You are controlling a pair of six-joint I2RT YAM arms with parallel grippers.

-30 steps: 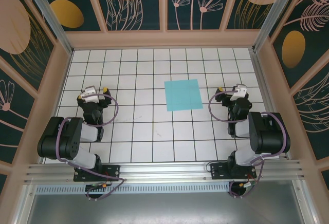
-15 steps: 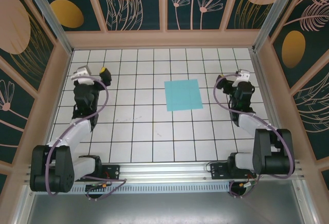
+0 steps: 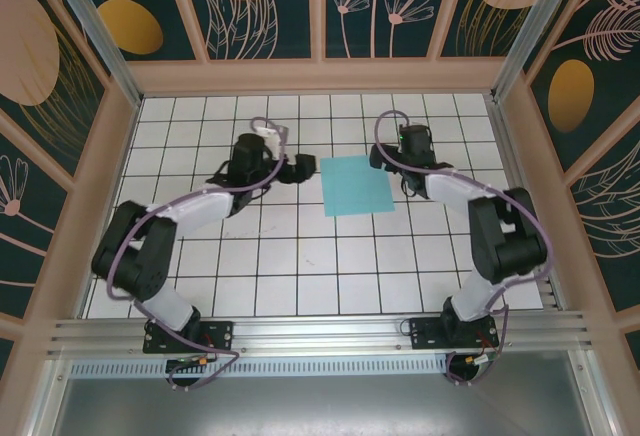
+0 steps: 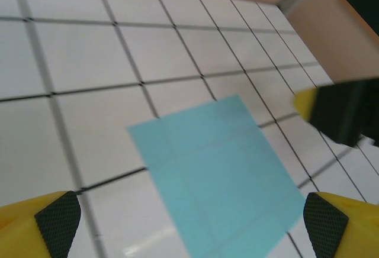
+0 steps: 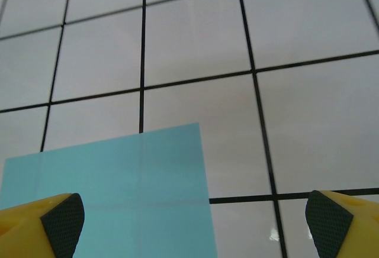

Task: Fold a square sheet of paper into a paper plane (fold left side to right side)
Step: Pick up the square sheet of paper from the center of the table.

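Observation:
The square sheet of paper (image 3: 355,185) lies flat on the white grid table, light turquoise with faint crease lines. My left gripper (image 3: 300,167) hovers open just off its left edge. In the left wrist view the sheet (image 4: 219,175) lies between and ahead of the spread yellow fingers of the left gripper (image 4: 192,228). My right gripper (image 3: 385,159) is open at the sheet's far right corner. In the right wrist view that corner of the sheet (image 5: 118,193) sits about at the centre, between the open tips of the right gripper (image 5: 194,222). Nothing is held.
Wooden walls (image 3: 320,76) enclose the gridded table (image 3: 300,256) at the back and on both sides. The right gripper's yellow-tipped finger (image 4: 340,113) shows beyond the sheet in the left wrist view. Both arm bases stand at the near edge.
Both arms have swung in from the table's outer sides to the sheet, the left to its left edge and the right to its far right corner. The sheet has not moved.

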